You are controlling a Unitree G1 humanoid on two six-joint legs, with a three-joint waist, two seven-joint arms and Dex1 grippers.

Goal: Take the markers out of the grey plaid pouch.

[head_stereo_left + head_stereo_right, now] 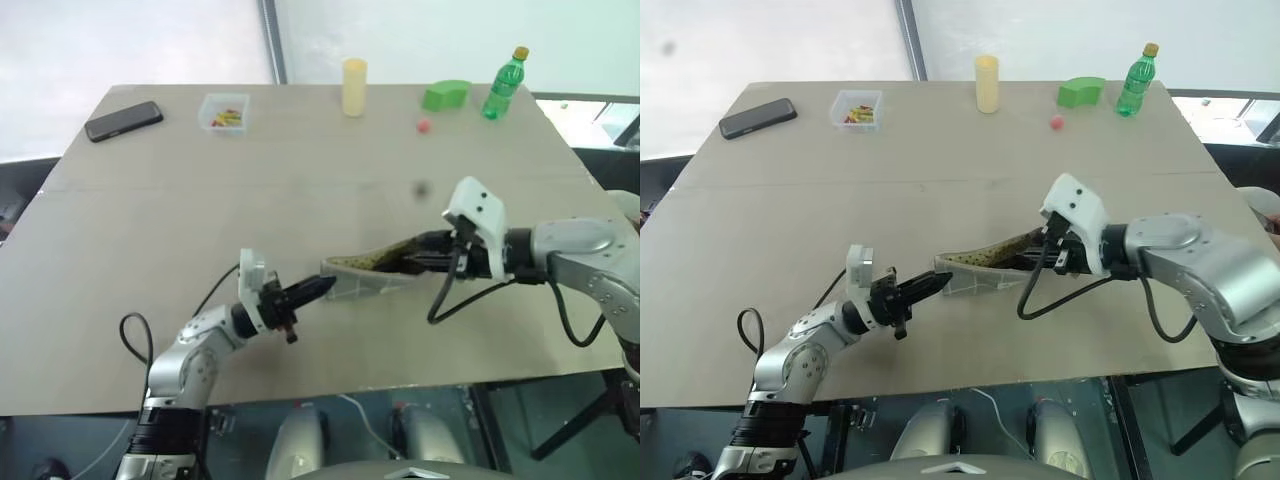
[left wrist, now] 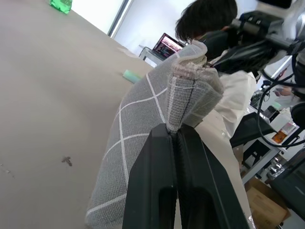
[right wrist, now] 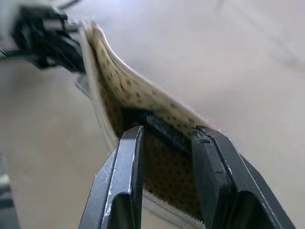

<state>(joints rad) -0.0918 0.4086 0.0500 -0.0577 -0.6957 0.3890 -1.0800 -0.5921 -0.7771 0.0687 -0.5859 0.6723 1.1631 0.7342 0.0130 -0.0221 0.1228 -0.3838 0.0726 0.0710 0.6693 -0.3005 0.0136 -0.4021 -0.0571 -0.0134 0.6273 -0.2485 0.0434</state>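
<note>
Grey checked fabric is what the scene turns on: in the left eye view the grey plaid pouch (image 1: pixel 368 272) hangs between the two arms just above the table (image 1: pixel 250 190), its long axis running from the left gripper (image 1: pixel 318 288) across to the right gripper (image 1: pixel 425 254), its speckled tan lining turned upward at the open mouth. The left fingers are pressed together on the pouch's near corner; the right fingers reach into the mouth from the other end, so the right arm is the one placed to pull anything out. At the far edge, well apart from both grippers, stand a black phone (image 1: pixel 123 120), a clear tray (image 1: pixel 224 111) holding small coloured bits too tiny to name, a pale yellow cup (image 1: pixel 354 87), a green block (image 1: pixel 446 94), a green bottle (image 1: pixel 504 84) and a small red ball (image 1: pixel 423 125). The right eye view shows the same arrangement. In the left wrist view the two black fingers (image 2: pixel 157 181) meet tightly on a folded edge of the fabric, which rises straight beyond their tips; a person sits in the background. In the right wrist view the fingers (image 3: pixel 125 181) stand partly apart with the dotted lining between and just beyond them, and a dark bar-shaped thing lies crosswise at their tips inside the pouch. Whether it is one of the markers I cannot tell, nor whether the fingers grip it; a pale green marker end shows just beyond the pouch's top edge in the left wrist view.
</note>
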